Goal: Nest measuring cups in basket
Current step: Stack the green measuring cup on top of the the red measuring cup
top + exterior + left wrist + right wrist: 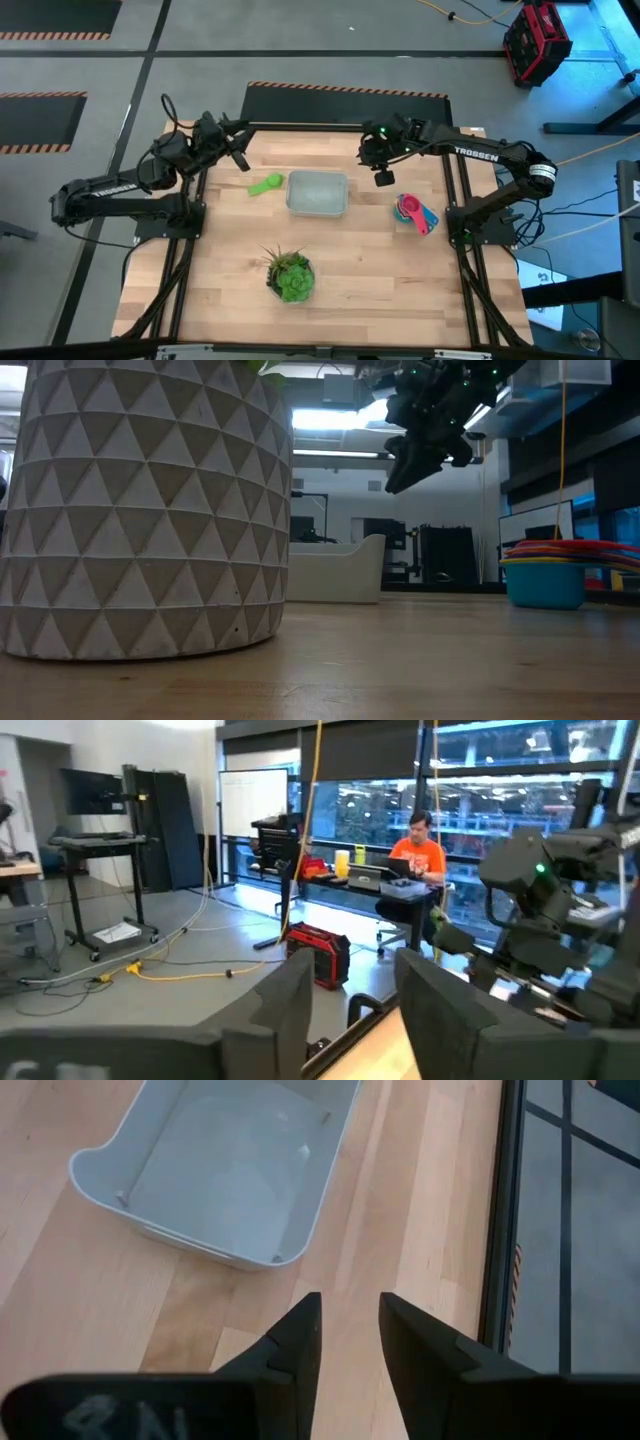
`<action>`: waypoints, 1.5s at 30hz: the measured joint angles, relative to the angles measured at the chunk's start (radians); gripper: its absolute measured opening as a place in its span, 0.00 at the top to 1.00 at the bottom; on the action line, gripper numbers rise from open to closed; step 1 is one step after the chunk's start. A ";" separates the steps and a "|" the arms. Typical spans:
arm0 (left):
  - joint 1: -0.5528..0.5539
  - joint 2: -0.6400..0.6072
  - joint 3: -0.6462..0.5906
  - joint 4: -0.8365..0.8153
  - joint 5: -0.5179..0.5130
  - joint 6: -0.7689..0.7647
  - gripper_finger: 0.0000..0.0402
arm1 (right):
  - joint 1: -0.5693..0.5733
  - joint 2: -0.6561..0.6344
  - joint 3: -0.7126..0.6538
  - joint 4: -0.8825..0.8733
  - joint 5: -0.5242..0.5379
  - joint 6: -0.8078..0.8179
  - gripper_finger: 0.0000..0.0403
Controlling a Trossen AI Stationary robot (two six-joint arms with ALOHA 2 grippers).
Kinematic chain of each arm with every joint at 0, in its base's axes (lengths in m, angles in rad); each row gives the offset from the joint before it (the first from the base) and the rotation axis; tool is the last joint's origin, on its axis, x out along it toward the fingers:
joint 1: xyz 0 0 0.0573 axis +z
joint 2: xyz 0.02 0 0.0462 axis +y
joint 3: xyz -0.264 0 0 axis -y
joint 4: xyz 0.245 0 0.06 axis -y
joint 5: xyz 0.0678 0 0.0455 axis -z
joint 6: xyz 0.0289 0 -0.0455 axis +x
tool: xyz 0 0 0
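- Basket (318, 193): empty, at centre of the bench (350, 280), upright
- Green measuring cup (266, 185): lies alone on the bench just beside the basket's left end, apparently not touching it
- Remaining measuring cups (415, 213): stacked together near the bench's right edge, well apart from the basket; blue cup lowest in the low view
- Left hand (238, 150): raised at the far left corner of the bench, fingers (290, 1010) parted, holding nothing
- Right hand (384, 178): hangs above the bench between basket and stack, fingers (300, 1342) slightly apart, empty
- Potted plant (290, 275): near the front edge, clear of all cups
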 joint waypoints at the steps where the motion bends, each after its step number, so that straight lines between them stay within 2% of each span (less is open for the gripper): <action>1: 0.009 0.008 0.000 0.005 0.001 -0.001 0.63 | 0.000 0.000 0.000 0.000 0.000 0.000 0.73; 7: 0.069 0.057 0.001 -0.041 0.002 -0.047 0.58 | 0.000 0.000 0.000 0.000 0.000 0.000 0.73; 13: 0.128 0.115 0.001 -0.265 0.012 -0.135 0.57 | 0.000 0.000 0.000 -0.004 0.000 0.000 0.73; 19: 0.164 0.164 0.001 -0.518 0.085 -0.234 0.57 | 0.000 0.001 0.000 -0.005 -0.001 0.000 0.73; 24: 0.167 0.217 0.001 -0.642 0.112 -0.237 0.57 | 0.000 0.001 0.000 -0.004 0.000 0.000 0.73; 30: 0.167 0.286 0.000 -0.663 0.121 -0.239 0.57 | 0.000 0.001 0.000 -0.004 0.000 0.000 0.73; 39: 0.167 0.418 0.000 -0.662 0.228 -0.241 0.57 | 0.000 0.001 0.000 -0.004 0.000 0.000 0.73; 45: 0.167 0.507 0.000 -0.661 0.245 -0.240 0.57 | 0.000 0.001 0.000 -0.004 0.000 0.000 0.73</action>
